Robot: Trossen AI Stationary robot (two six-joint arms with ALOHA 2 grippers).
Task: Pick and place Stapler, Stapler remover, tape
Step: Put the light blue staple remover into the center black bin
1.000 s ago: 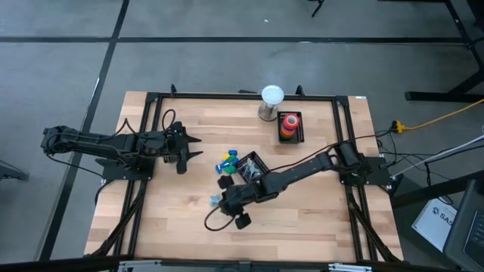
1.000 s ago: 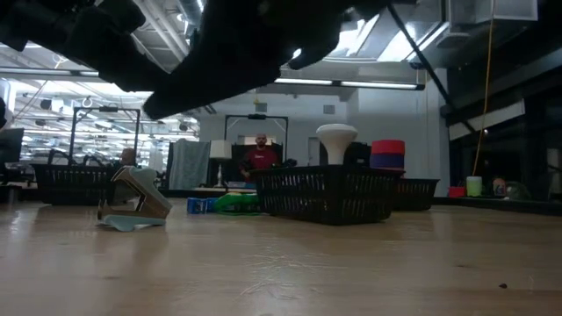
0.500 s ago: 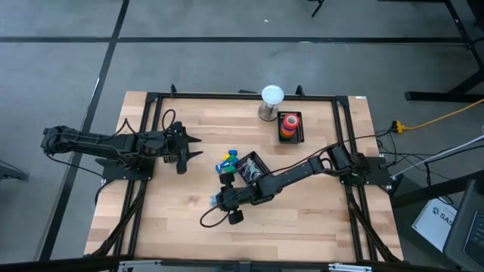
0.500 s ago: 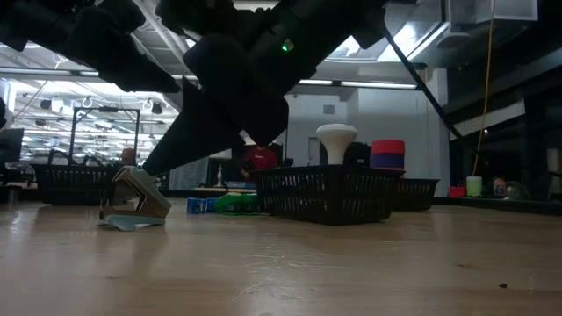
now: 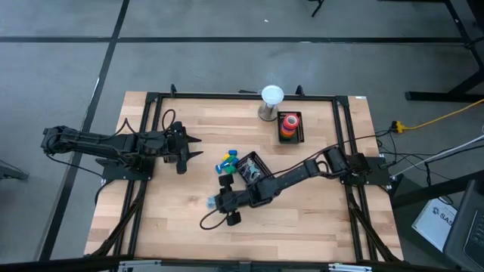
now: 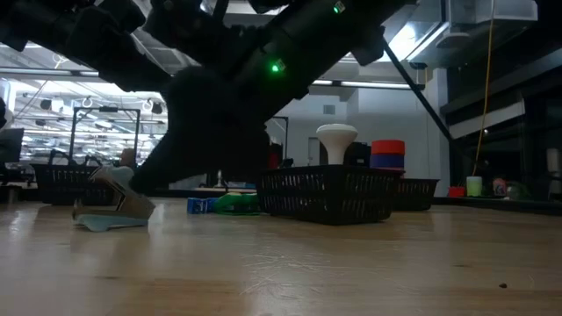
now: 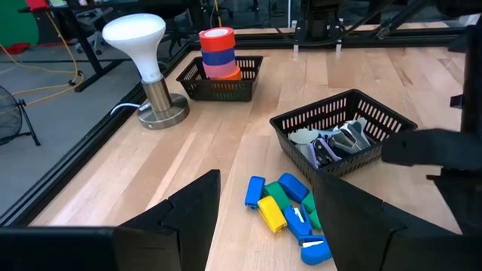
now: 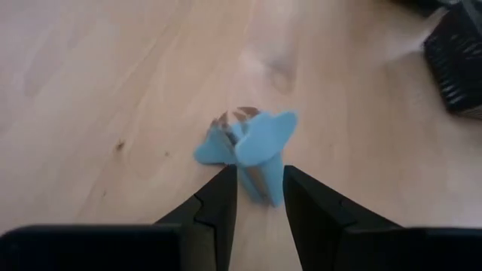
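The surface [image 5: 302, 219] is pale wood planking with visible grain, framed by dark metal rails. The landmark is the black wire-mesh basket [image 5: 253, 168] near its middle, which holds several metal staple removers [image 7: 339, 143] with pale handles.

The right gripper [image 8: 256, 197] is low over the wood just in front of that basket, on the side away from the lamp. Its two dark, blocky jaws stand partly open above and short of a light-blue plastic staple remover [image 8: 252, 147], a winged, claw-shaped piece with brownish metal at its middle; the jaws do not touch it yet. In the low view the same remover [image 6: 112, 202] sits tilted on the wood under the dark arm.

Just beside the basket lies a cluster of small blocky staplers [image 7: 286, 214], blue, green and yellow, of smooth plastic.

Beyond the basket, a second, smaller mesh basket [image 5: 300, 136] holds the tape [image 7: 218, 53]: ring-shaped rolls stacked in red, blue, pink and orange. Next to it stands a lamp [image 7: 147, 68] with a white mushroom-shaped dome on a round metal base.

The left gripper [image 5: 189, 147] waits well to the basket's left, its jaws spread wide and empty.
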